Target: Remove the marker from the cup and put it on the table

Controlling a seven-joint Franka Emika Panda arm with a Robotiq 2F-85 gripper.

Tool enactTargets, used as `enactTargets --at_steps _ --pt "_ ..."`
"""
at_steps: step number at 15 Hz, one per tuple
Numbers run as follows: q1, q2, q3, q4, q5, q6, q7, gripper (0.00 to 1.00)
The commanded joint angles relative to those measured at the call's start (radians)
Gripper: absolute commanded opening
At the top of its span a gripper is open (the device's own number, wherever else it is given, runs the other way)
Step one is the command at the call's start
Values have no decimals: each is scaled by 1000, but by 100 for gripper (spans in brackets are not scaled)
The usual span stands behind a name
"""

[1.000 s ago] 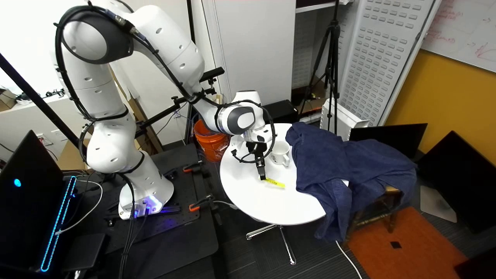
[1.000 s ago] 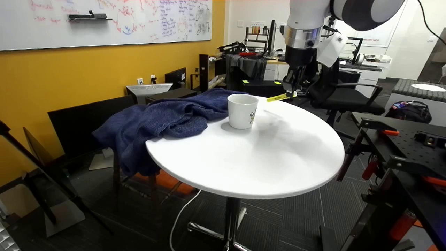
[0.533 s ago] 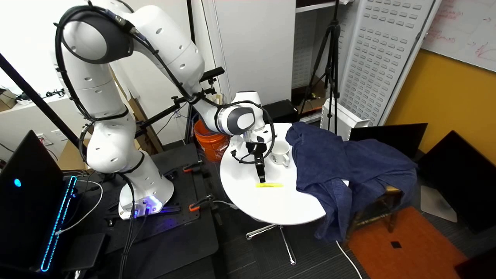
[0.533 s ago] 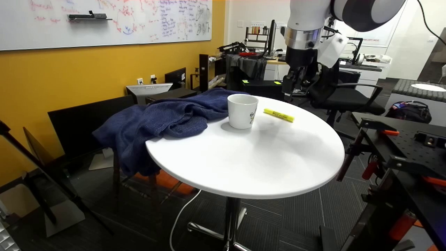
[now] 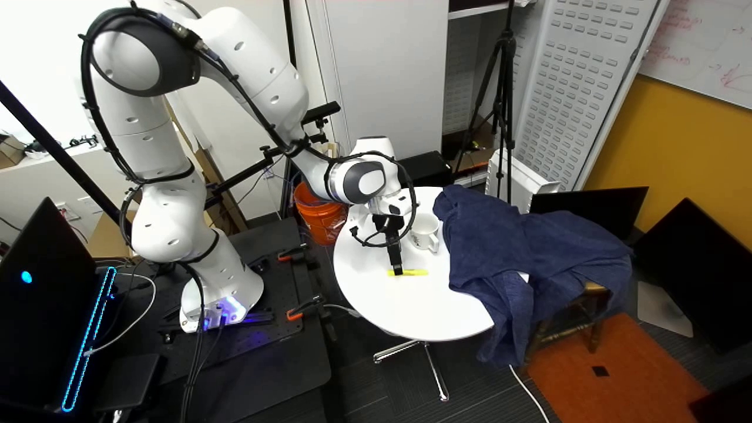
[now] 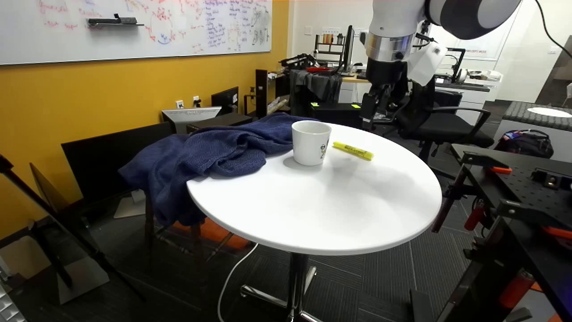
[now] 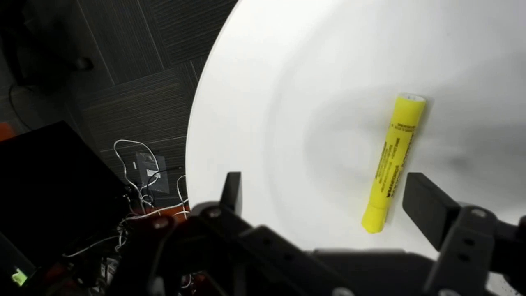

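Note:
The yellow marker lies flat on the round white table, beside the cup and apart from it. My gripper stands open above it in the wrist view. The marker's capped end shows between the wide-spread fingers, nearer the right one, and nothing is held. An exterior view shows the gripper over the table's far side, with a gap down to the marker. The white cup stands upright; its handle shows in an exterior view.
A dark blue cloth is draped over the table's edge, close behind the cup. An orange bucket stands on the floor by the table. A black tripod rises behind.
One second ago the gripper was shut on the marker above the table. The jaws have opened, the marker has dropped onto the tabletop and has shifted slightly towards the cup.

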Motion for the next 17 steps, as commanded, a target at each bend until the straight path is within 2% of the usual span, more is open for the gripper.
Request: enactTargets --at_steps 1,5,10,11,13,17 --pt "3 -87 -3 -63 22 53 -49 100" --pt "-9 -169 8 -132 72 150 -181 100" --pt "-8 -244 29 -222 266 295 -551 100" --pt "1 -188 13 -169 199 252 -429 100" --pt "1 -210 20 -192 243 270 -509 100" --pt "1 -219 23 -199 243 271 -512 100"
